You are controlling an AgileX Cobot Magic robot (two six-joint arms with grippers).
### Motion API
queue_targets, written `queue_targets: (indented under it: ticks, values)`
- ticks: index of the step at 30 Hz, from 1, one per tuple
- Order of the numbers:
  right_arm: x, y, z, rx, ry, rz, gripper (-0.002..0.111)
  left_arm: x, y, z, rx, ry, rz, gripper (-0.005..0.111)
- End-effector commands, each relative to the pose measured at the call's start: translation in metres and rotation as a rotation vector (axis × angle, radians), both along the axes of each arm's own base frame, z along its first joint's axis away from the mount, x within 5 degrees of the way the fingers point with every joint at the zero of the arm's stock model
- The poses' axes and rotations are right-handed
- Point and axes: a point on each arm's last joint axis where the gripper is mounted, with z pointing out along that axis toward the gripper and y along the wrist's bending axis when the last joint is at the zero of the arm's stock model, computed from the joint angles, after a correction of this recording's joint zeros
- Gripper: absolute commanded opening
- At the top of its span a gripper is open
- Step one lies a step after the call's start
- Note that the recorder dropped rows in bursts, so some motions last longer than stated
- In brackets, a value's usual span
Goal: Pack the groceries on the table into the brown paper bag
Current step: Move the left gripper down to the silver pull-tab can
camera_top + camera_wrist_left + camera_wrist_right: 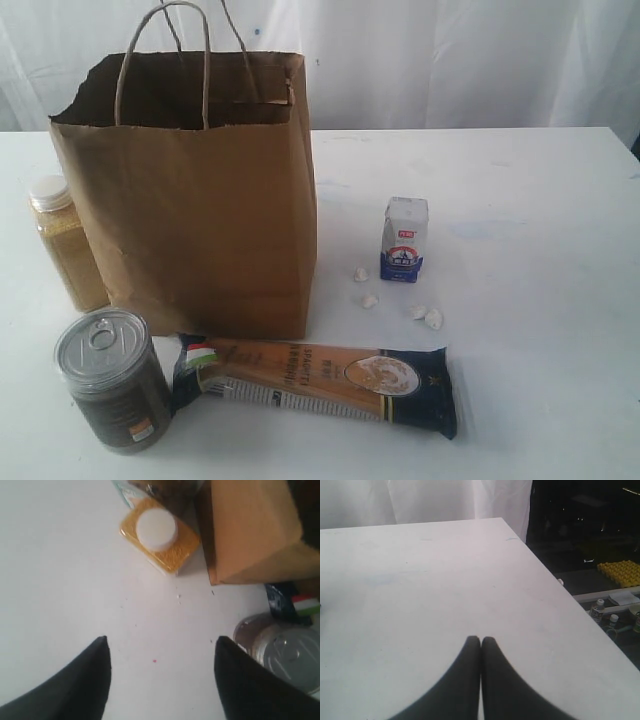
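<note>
Left wrist view shows the yellow-powder jar upright on the table just beside the brown paper bag, so the left jaws, spread over bare table, should in my judgement grip its square golden sides below the round white cap without catching the bag, while the right jaws are pressed together.

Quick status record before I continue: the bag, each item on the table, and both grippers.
bag: brown paper bag upright, mouth open, inside not visible
left of bag: yellow-powder jar, upright
front left: tin can, upright
in front of bag: spaghetti pack, lying flat
right of bag: carton upright, four white lumps beside it
left gripper: open, empty, over bare table
right gripper: shut, empty
</note>
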Motion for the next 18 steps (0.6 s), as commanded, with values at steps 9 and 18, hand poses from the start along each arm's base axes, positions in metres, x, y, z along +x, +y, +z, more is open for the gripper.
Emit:
queue_targets:
  ticks: [9, 18]
  values:
    - [0.000, 0.000, 0.000, -0.002, -0.005, -0.005, 0.000, -0.030, 0.000, -0.086, 0.014, 0.401, -0.024, 0.023]
    - [0.000, 0.000, 0.000, -0.002, -0.005, -0.005, 0.000, -0.041, -0.002, -0.100, -0.014, 0.390, -0.045, 0.000]
